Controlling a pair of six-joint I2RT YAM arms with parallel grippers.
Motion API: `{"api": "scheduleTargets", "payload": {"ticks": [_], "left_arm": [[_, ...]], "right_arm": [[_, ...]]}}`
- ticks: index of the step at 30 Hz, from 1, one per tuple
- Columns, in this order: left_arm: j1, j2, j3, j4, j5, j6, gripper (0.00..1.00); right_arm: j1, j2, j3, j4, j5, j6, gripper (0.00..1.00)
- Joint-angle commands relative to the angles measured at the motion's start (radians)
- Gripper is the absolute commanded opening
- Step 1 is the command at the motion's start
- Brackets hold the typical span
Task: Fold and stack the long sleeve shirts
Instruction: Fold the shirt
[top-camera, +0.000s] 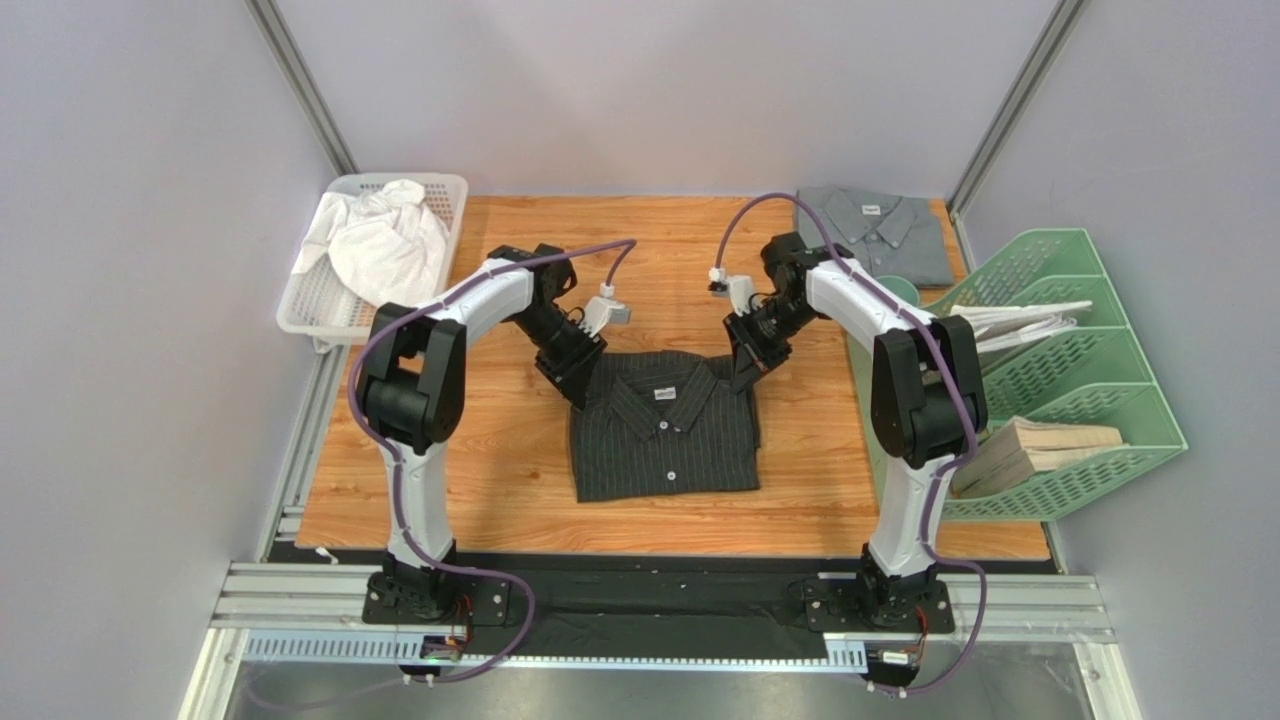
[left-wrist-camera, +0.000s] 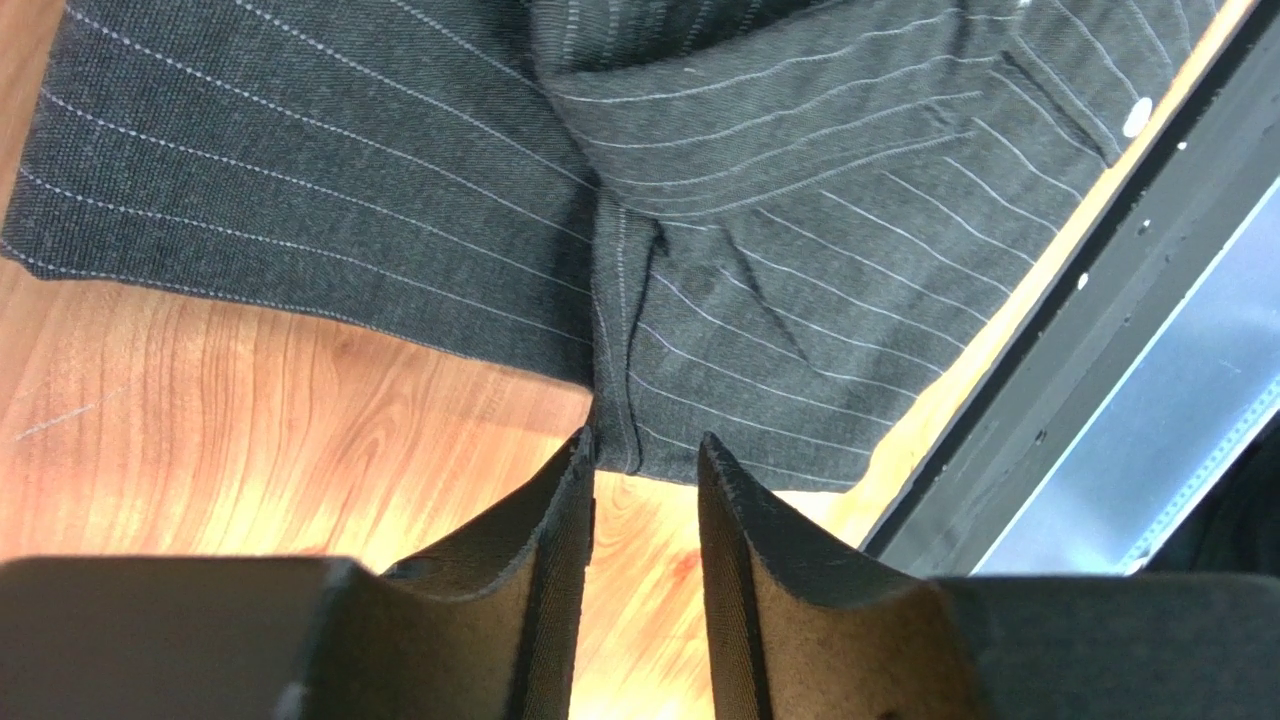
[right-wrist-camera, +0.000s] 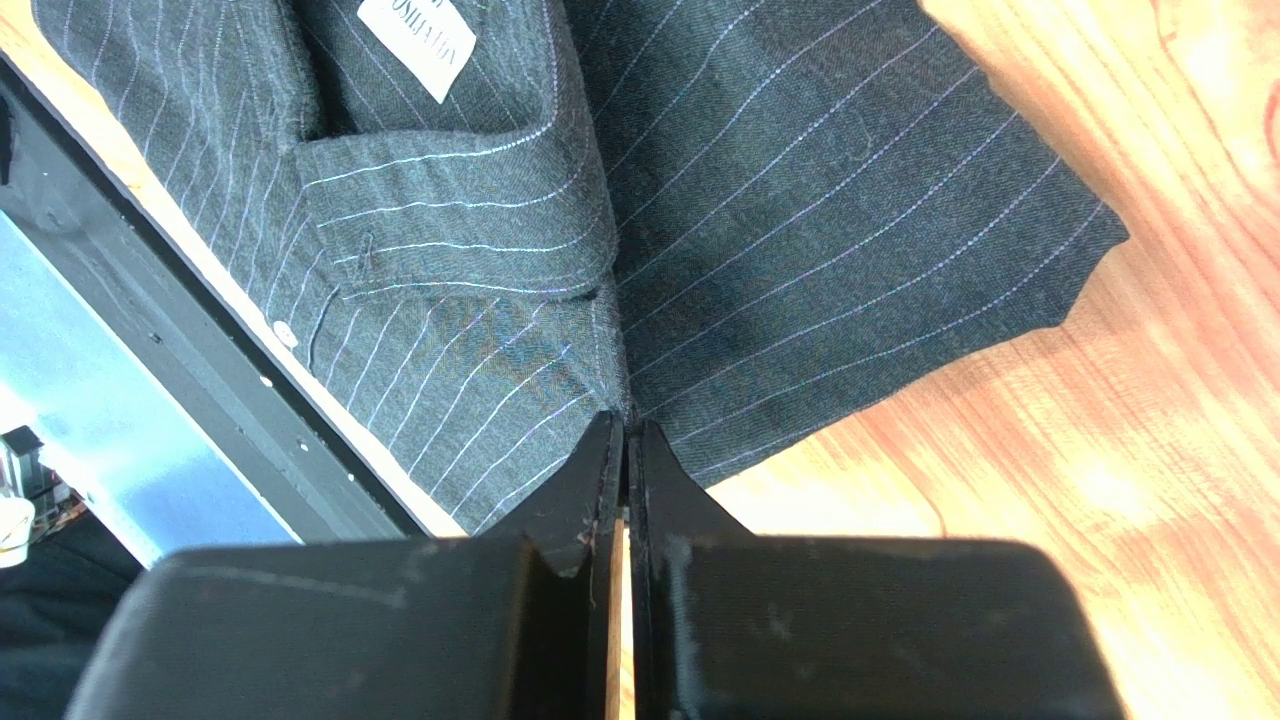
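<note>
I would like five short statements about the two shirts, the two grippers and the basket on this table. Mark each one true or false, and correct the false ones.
1. The black pinstriped button-up shirt lies folded on the wooden table. True.
2. The plain grey collared shirt is stacked on the black one. False: it lies apart, at the table's far right corner.
3. The right gripper stands wide open. False: its jaws are shut, at the black shirt's edge.
4. The left gripper has a gap between its jaws. True.
5. The white plastic basket holds a crumpled white cloth. True.
</note>
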Motion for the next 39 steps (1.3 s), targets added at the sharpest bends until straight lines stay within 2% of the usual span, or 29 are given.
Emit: {"api": "scheduleTargets", "payload": {"ticks": [1, 3, 5, 6, 7, 20, 25, 30, 32, 33, 36, 39], "left_arm": [[-0.003, 0.022, 0.008, 0.008, -0.003, -0.027, 0.31], [-0.003, 0.037, 0.011, 0.000, -0.005, -0.025, 0.28], [-0.003, 0.039, 0.014, -0.010, -0.002, -0.020, 0.15], [-0.003, 0.035, 0.014, -0.010, 0.007, -0.019, 0.05], [-0.003, 0.029, 0.016, -0.015, 0.014, -0.014, 0.01], [-0.004, -0.138, 0.082, -0.003, 0.031, 0.001, 0.00], [-0.004, -0.115, 0.128, 0.031, 0.020, -0.002, 0.00], [0.000, -0.052, 0.114, 0.094, -0.032, 0.003, 0.00], [0.003, -0.020, 0.128, 0.082, -0.011, -0.002, 0.00], [0.002, -0.011, 0.137, 0.074, 0.020, -0.005, 0.12], [-0.003, -0.007, 0.117, 0.079, 0.083, -0.023, 0.29], [-0.018, 0.006, 0.108, 0.094, 0.095, -0.031, 0.35]], "right_arm": [[-0.004, 0.007, 0.015, 0.005, -0.014, 0.002, 0.00], [-0.004, 0.007, 0.015, 0.006, -0.012, 0.001, 0.00], [-0.003, 0.007, 0.015, 0.003, -0.012, -0.001, 0.00], [-0.004, 0.004, 0.015, 0.002, -0.011, -0.001, 0.00], [-0.004, 0.001, 0.013, 0.002, -0.011, -0.002, 0.00], [-0.053, -0.082, 0.028, -0.003, -0.014, -0.001, 0.00], [-0.064, -0.064, 0.045, 0.003, -0.008, -0.008, 0.00], [-0.065, 0.010, 0.087, 0.057, 0.003, 0.018, 0.00], [-0.064, 0.059, 0.107, 0.049, 0.009, 0.021, 0.00], [-0.065, 0.070, 0.110, 0.048, 0.022, 0.018, 0.00], [-0.065, 0.079, 0.093, 0.059, 0.046, 0.012, 0.00], [-0.065, 0.087, 0.078, 0.068, 0.063, 0.007, 0.00]]}}
